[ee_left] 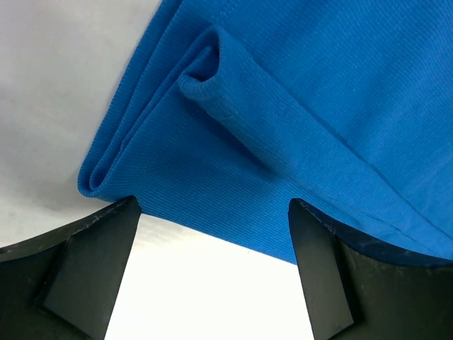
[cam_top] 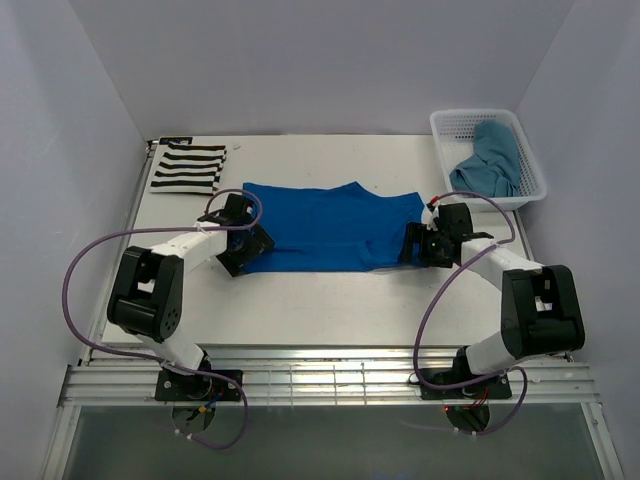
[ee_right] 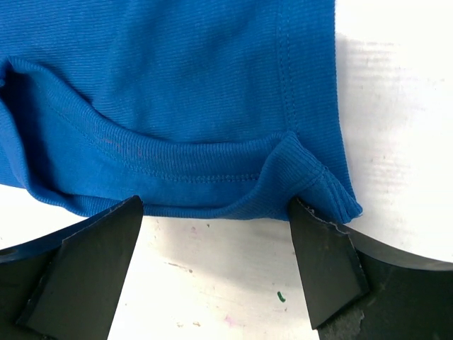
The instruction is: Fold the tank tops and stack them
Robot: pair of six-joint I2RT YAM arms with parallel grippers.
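Jaws wide at edges of blue top (cam_top: 320,225)

Covered corners, cropped cloth
From above, the left arm (cam_top: 190,245) and right arm (cam_top: 490,258) cover the near corners of the royal blue top (cam_top: 330,225) at 9 and 3 o'clock — the teal top (cam_top: 492,160), at 2 o'clock, lies partly behind the basket (cam_top: 443,140) wall.

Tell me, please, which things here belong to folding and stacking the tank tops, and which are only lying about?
Belong to the job:
- royal blue tank top, laid out mid-table
- black-and-white striped tank top, folded at the far left
- teal tank top, bunched up at the far right

Only lying about:
- white mesh basket, holding the teal one
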